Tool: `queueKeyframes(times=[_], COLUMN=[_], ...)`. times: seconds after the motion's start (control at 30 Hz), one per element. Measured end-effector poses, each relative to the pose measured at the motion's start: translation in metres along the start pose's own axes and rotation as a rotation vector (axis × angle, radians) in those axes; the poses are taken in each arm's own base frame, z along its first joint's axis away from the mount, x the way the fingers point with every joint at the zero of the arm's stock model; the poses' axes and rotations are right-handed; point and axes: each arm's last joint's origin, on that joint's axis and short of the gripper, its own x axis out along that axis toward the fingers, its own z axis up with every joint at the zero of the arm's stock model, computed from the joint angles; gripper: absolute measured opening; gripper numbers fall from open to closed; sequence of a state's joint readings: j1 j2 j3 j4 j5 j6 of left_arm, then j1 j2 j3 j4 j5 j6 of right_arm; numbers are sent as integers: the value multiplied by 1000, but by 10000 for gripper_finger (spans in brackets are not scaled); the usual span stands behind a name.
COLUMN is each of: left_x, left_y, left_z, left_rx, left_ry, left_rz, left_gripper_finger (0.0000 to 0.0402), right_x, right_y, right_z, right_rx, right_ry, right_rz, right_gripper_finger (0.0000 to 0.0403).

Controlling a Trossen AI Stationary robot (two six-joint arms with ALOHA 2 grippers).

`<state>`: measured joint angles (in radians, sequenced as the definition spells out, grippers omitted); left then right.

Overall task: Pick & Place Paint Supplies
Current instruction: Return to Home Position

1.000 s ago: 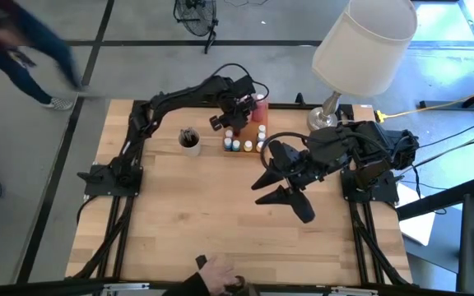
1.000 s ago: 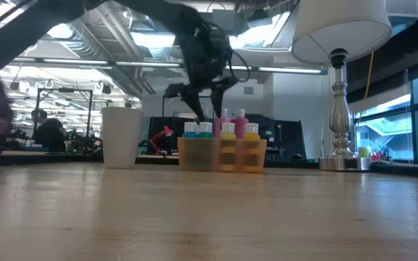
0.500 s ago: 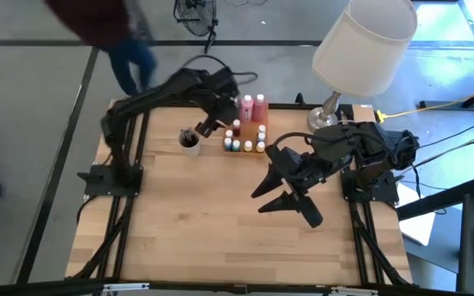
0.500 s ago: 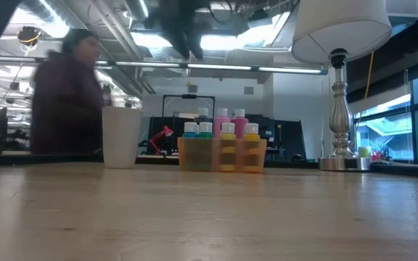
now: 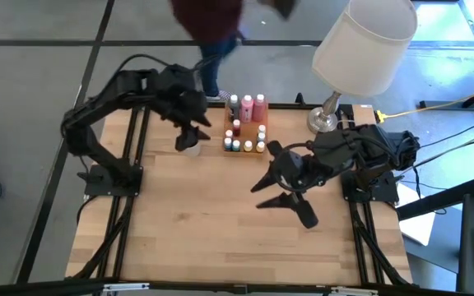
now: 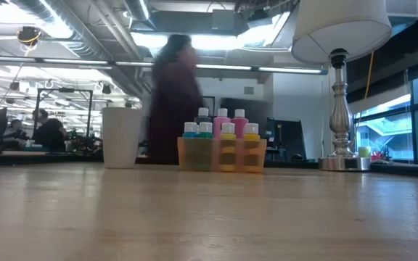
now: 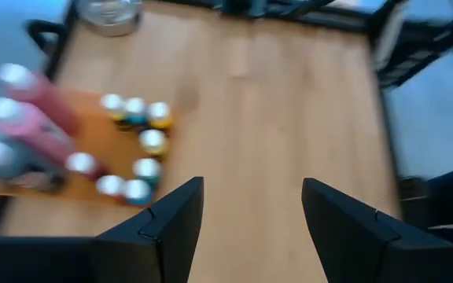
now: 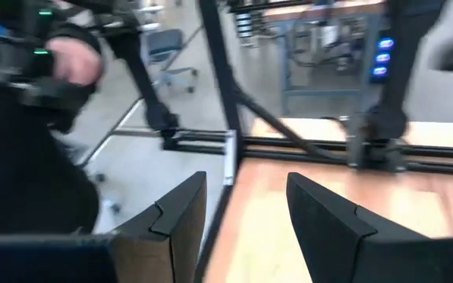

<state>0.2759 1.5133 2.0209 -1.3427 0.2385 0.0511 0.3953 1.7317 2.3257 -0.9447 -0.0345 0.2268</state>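
Observation:
The paint supplies stand in a translucent orange tray at the table's far middle. They are a dark bottle and two pink bottles, with several small white-capped pots in front. In the left wrist view the tray lies off to one side. My left gripper hangs open and high, left of the tray and over the small cup; it holds nothing. My right gripper stands open above the table's middle right, with nothing between its fingers. The paintbrushes are hidden.
A lamp with a white shade and silver base stands at the far right. In the low view a tall white cup stands left of the tray. A person passes beyond the far edge. Bare wood fills the near half.
My left gripper has risen from over the tray and drawn back toward the table's left, rolling as it went, with its fingers still open. It now hangs over the cup. The person behind the far edge has walked from left to right.

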Motion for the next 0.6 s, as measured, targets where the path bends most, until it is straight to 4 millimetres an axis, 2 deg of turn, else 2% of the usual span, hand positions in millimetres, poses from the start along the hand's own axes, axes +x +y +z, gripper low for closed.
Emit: queueKeyframes(times=[0.17, 0.37, 0.5, 0.6], left_x=[-14, -13, -14, -24], left_y=[-21, -33, -39, -44], left_z=[-1, 1, 1, 2], left_rx=[-35, -82, -124, -107], left_ry=[-61, -84, -89, -153], left_rz=[-106, -107, -131, -120], left_gripper_finger=[212, 205, 164, 114], right_x=[0, -7, -31, -56], right_y=[-2, -3, 1, 4], right_z=[0, 2, 5, 7], right_rx=[-28, -60, -72, -74], right_ry=[-7, -23, -50, -76], right_rz=[-36, -86, -74, -62], right_gripper_finger=[181, 160, 114, 66])
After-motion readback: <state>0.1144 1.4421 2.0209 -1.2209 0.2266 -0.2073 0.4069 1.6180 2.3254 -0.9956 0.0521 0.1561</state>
